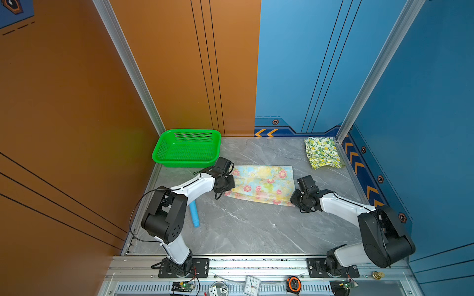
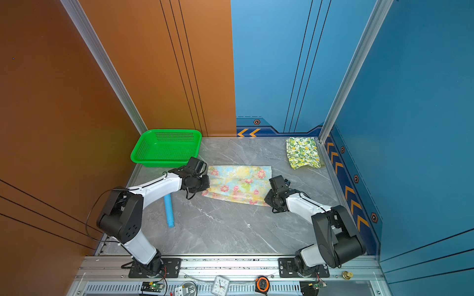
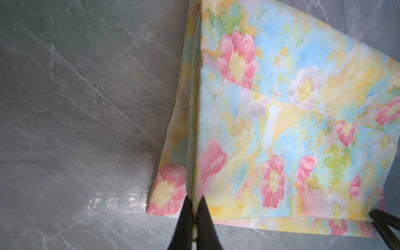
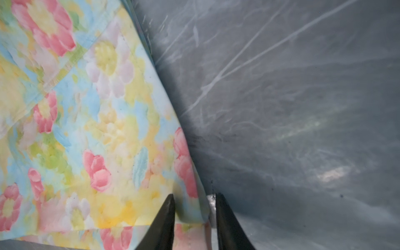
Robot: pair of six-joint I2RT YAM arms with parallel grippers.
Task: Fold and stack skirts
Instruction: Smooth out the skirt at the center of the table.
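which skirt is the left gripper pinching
The pastel pink-flowered skirt, spread mid-table: the left gripper is shut on its edge. The lemon-print skirt lies folded in the far right corner, untouched.

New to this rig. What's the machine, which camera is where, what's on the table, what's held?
Two robot arms, each ending in two fingers, stand at the near edge of the table. Two pictures look down from one overhead stereo camera; two come from wrist cameras. On it lie a floral skirt, a folded lemon-print skirt, a green basket and a light-blue tube. The left gripper is shut on the floral skirt's edge; the right gripper's fingers stand open around its opposite edge.
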